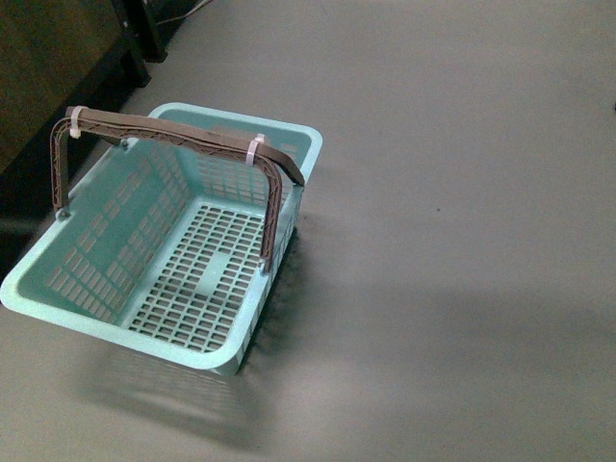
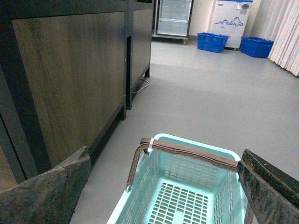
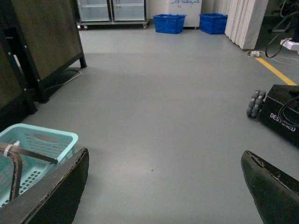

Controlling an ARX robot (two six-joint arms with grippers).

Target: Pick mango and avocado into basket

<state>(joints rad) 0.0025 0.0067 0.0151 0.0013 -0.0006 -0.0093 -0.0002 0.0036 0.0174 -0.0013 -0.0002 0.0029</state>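
Observation:
The light teal basket stands on the grey floor left of centre in the front view, with nothing lying on its slotted floor. Its brown handles are upright and tied together with white zip ties. The mango and the avocado are out of view in every frame. My left gripper hangs open above the basket, nothing between its fingers. Open as well, my right gripper is over bare floor, with the basket off to one side of it. Neither arm shows in the front view.
Dark wooden cabinets on black legs stand close beside the basket. Far off are blue crates, glass-door fridges and white curtains. A black wheeled machine and a yellow floor line lie beside the right arm.

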